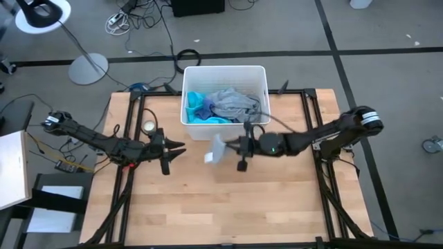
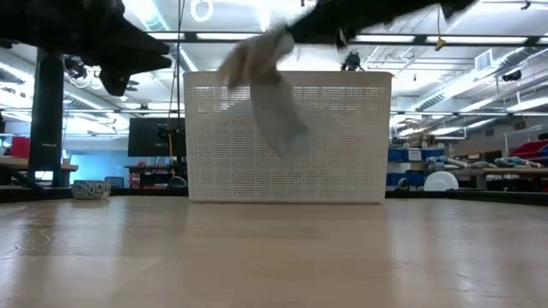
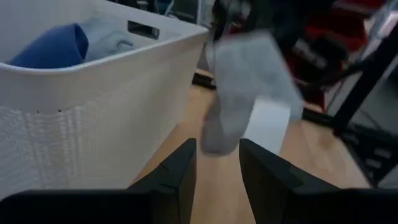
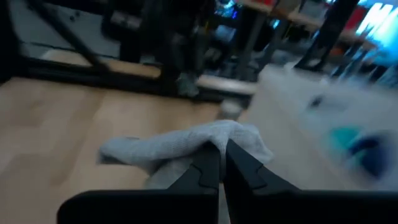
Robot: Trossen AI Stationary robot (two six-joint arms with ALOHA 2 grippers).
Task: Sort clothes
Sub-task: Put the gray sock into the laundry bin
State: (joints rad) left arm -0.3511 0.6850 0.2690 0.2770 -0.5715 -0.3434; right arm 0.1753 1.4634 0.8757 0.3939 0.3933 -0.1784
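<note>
Above the tabletop (image 1: pixel 228 200), just in front of the white bin (image 1: pixel 259 76), the right hand (image 1: pixel 232 146) grasps a small pale grey cloth (image 1: pixel 216 150). In the right wrist view the two dark fingers (image 4: pixel 208 168) are pressed together on a fold of this cloth (image 4: pixel 186 144), which bunches into soft wrinkles at the pinch point. In the low view the cloth (image 2: pixel 274 94) hangs clear of the wooden surface, draping down in a limp, tapered shape in front of the bin's wall (image 2: pixel 342 137). In the left wrist view the same cloth (image 3: pixel 245 87) hangs as a flat, slightly rumpled panel beside the bin (image 3: pixel 74 112).

The left hand (image 1: pixel 181 147) sits to the left of the cloth, near it but apart from it, pointing toward it. Its fingers (image 3: pixel 180 171) are spread, with a gap between them, and grasp nothing.

The bin is a rectangular plastic container with finely perforated, mesh-like walls and a smooth solid rim. Inside it lie the remaining garments: a crumpled grey top (image 1: pixel 232 104) filling the middle and right, a turquoise shirt (image 1: pixel 208 120) along the front left edge, and a blue piece (image 1: pixel 197 105) at the left. All three are loosely piled with soft folds.

The tabletop is light wood with visible plank grain, bounded by a black metal frame (image 1: pixel 131 111). A small round object (image 1: pixel 148 127) rests near the left rear corner.
</note>
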